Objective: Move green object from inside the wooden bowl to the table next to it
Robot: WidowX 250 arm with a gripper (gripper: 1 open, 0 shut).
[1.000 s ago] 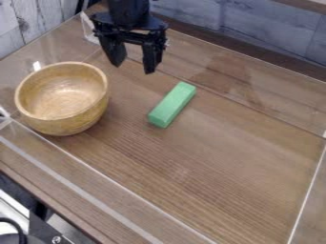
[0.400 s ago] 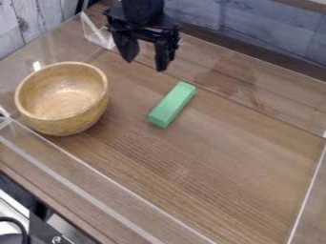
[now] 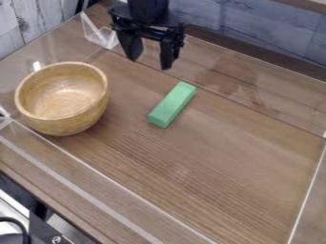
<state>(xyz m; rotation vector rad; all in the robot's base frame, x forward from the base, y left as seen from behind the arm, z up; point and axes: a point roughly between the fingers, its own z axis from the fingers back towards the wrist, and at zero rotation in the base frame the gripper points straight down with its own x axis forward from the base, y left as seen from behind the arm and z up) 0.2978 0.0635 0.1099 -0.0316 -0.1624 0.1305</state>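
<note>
Green block (image 3: 173,105): flat, rectangular, plain matte. Fingers (image 3: 149,57) spread wide, holding nothing.

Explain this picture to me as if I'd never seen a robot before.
The dark shape at the top is the end of a robot arm, its jaws standing open above the table. The jaws are what it grasps with, and nothing is held in them.

The picture comes from a single camera that looks down on the table at a slant, from off the arm.

On the left of the picture sits a round wooden bowl with nothing inside. To its right, lying flat on the table, is a green block. The job is to get that block out of the bowl and onto the table, and it lies there beside the bowl.
</note>
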